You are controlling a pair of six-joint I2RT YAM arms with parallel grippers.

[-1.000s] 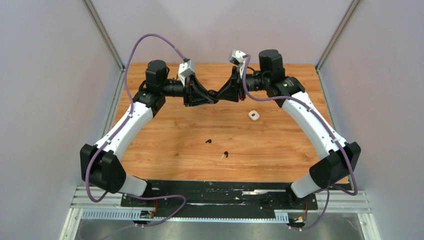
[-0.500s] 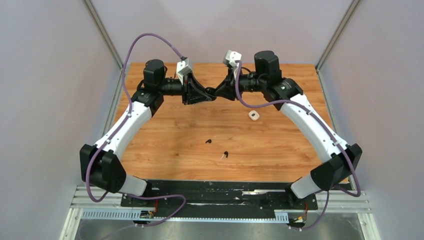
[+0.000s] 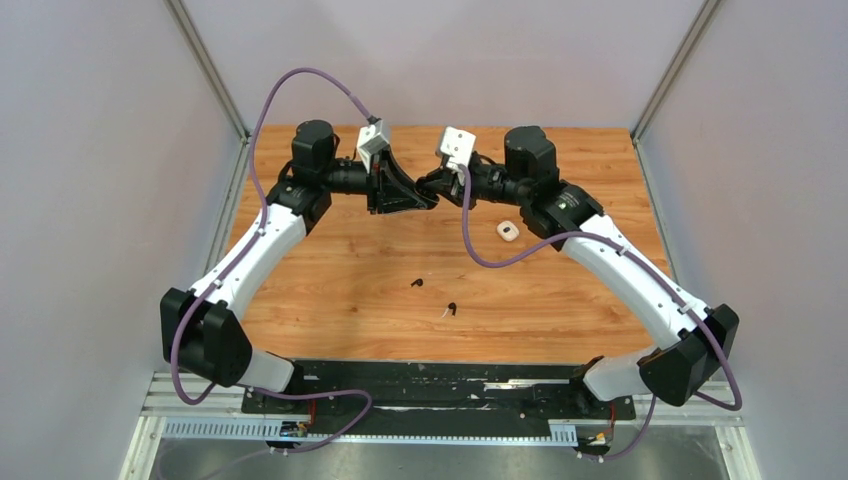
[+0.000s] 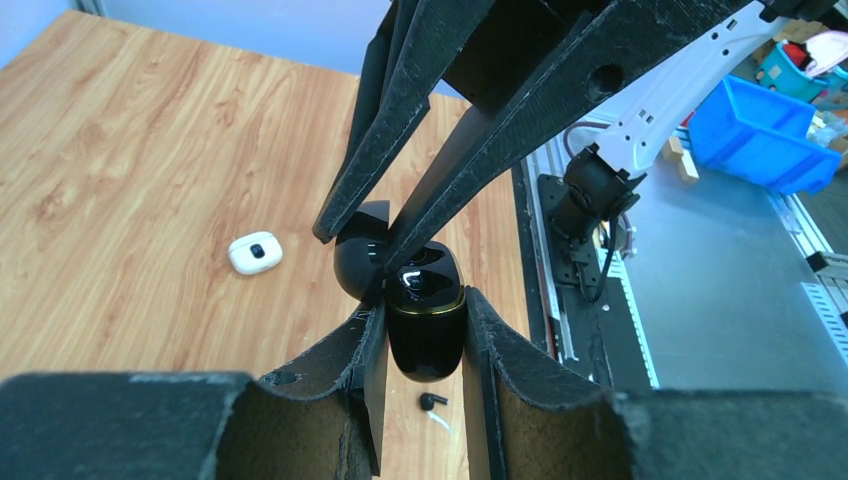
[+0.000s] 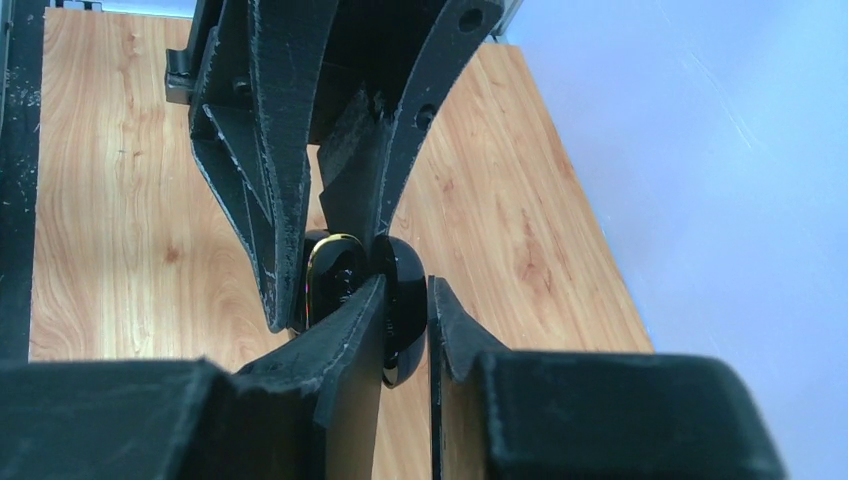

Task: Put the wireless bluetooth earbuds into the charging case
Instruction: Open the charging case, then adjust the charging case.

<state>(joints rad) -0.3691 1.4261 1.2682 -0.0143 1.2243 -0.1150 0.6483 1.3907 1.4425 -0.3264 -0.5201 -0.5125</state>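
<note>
Glossy black charging case (image 4: 425, 335), gold-rimmed and hinged open, hangs above the bench (image 3: 330, 250) at the upper centre of the top view, where the two arms meet. The left jaws are clamped on its body from both sides. The right jaws pinch its lid (image 4: 358, 255), which tilts toward the left of the left wrist view. Down on the wood at lower centre lie a black earbud (image 3: 416, 283) and a second black earbud (image 3: 452, 307), well apart from the case, with a tiny white earbud (image 3: 443, 314) just beside the second. A small white case (image 3: 507, 231) sits right of centre, near the right arm (image 3: 620, 270).
</note>
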